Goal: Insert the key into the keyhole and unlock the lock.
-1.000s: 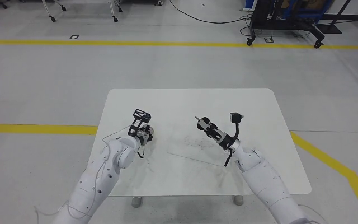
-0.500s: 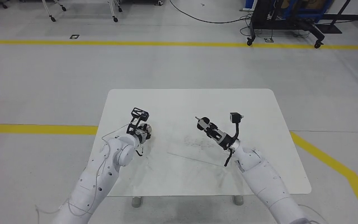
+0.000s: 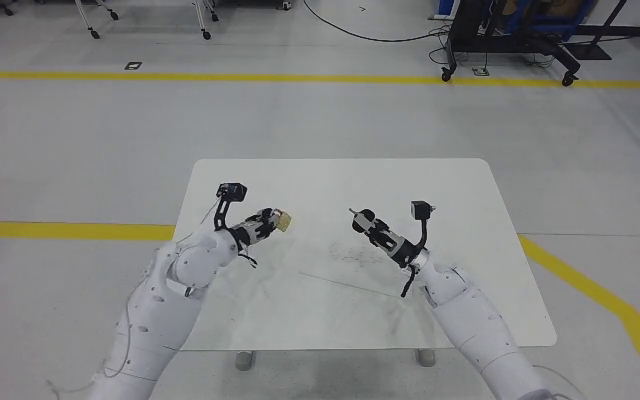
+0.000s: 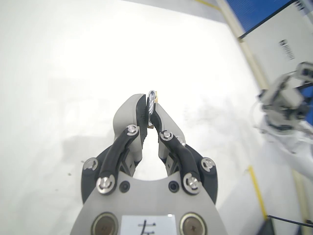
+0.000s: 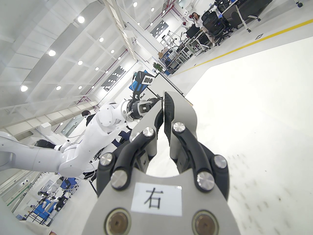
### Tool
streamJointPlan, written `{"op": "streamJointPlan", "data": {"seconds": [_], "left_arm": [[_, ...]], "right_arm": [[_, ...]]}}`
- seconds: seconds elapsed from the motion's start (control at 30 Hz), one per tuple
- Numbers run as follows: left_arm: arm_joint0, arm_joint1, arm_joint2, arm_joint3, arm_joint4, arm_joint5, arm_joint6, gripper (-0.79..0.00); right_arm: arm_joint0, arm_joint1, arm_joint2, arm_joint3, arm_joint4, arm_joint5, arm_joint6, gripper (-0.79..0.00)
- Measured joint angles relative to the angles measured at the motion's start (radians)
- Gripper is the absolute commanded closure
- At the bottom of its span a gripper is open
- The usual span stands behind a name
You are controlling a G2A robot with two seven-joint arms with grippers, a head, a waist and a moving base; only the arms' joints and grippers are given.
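Over the left half of the table (image 3: 330, 185), about midway between its front and back edges: left gripper (image 3: 274, 220), clamped on the lock (image 3: 284, 220). Just right of the table's middle: right gripper (image 3: 363, 221), pinching the key (image 3: 352, 212). Lock left of key, facing each other, apart, near the table's centre.

White tabletop (image 3: 340, 175), rounded corners, faint grey scuffs (image 3: 350, 255) mid-surface. Grey floor (image 3: 120, 130) all round. Yellow floor line (image 3: 200, 76) running left-right beyond far edge; second yellow line (image 3: 80, 230) at left, angled stretch at right. Black wheeled frame (image 3: 510, 45) far right. Black cable (image 3: 360, 35) looping on far floor. Small dark floor plate (image 3: 133, 66) far left.
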Motion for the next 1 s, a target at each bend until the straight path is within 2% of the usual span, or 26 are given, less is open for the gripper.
{"op": "streamJointPlan", "data": {"seconds": [0.13,0.33,0.53,1.0], "left_arm": [[0.004,0.001,-0.06,0.032,-0.289,-0.066,-0.074,0.0],[-0.005,0.001,-0.078,0.065,-0.504,-0.131,-0.165,0.0],[-0.011,0.002,-0.07,0.078,-0.576,-0.205,-0.223,0.0],[-0.02,0.008,-0.063,0.085,-0.644,-0.26,-0.267,0.0]], "right_arm": [[0.0,0.0,0.0,0.0,0.0,0.0,0.0,0.0],[0.0,0.0,0.0,0.0,0.0,0.0,0.0,0.0],[0.0,0.0,0.0,0.0,0.0,0.0,0.0,0.0],[0.0,0.0,0.0,0.0,0.0,0.0,0.0,0.0]]}}
